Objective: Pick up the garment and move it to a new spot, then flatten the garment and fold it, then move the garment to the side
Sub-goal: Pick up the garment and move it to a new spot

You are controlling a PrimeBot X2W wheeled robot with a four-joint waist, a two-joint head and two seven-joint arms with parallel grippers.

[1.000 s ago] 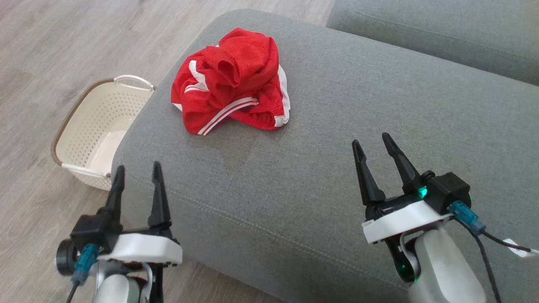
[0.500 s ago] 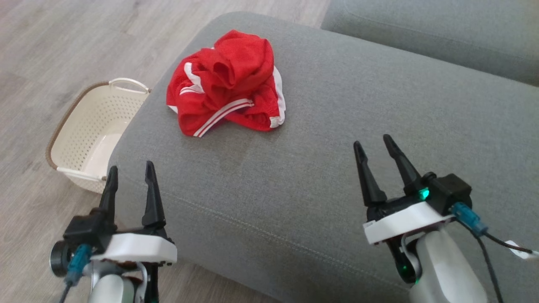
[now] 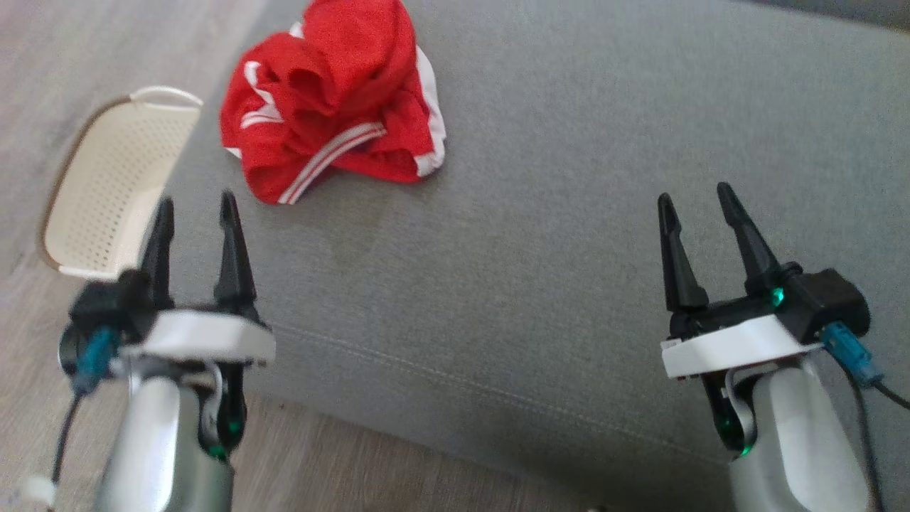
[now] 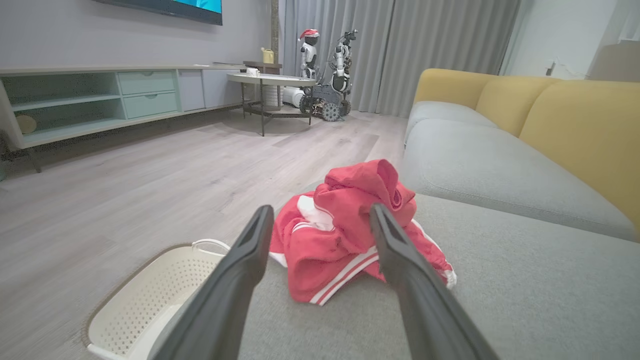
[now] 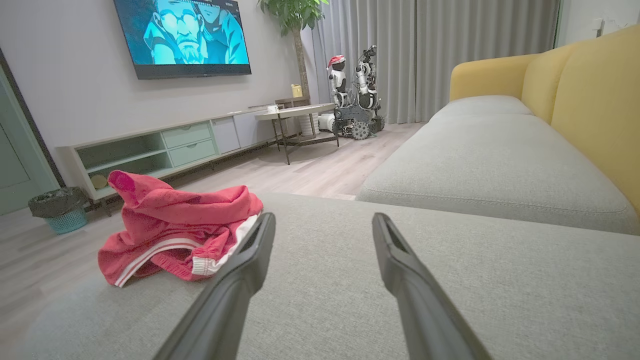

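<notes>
1. The garment [image 3: 330,99], red with white stripes, lies in a crumpled heap at the upper left of the head view. It rests on the grey cushion [image 3: 569,213], close to the cushion's left edge.
2. The left gripper [image 3: 196,200] is at the lower left of that frame. Its two fingers are spread apart with nothing between them. The tips point up the frame towards the garment but stop short of it and do not touch it.
3. The right gripper [image 3: 695,193] is at the lower right, its fingers equally parted and empty. It sits over bare cushion, well apart from the garment.
4. A cream perforated basket [image 3: 106,185] stands on the wood floor at the left edge, just beside the cushion.
5. In the left wrist view the garment sits in the middle of the frame, seen between and beyond the two dark fingers. The basket is at the lower left.
6. In the right wrist view the garment lies at the middle left, outside the finger gap. Plain cushion fills the space between the fingers, a TV [image 5: 182,35] hangs at the upper left, and a yellow backrest [image 5: 590,100] runs down the right edge.
</notes>
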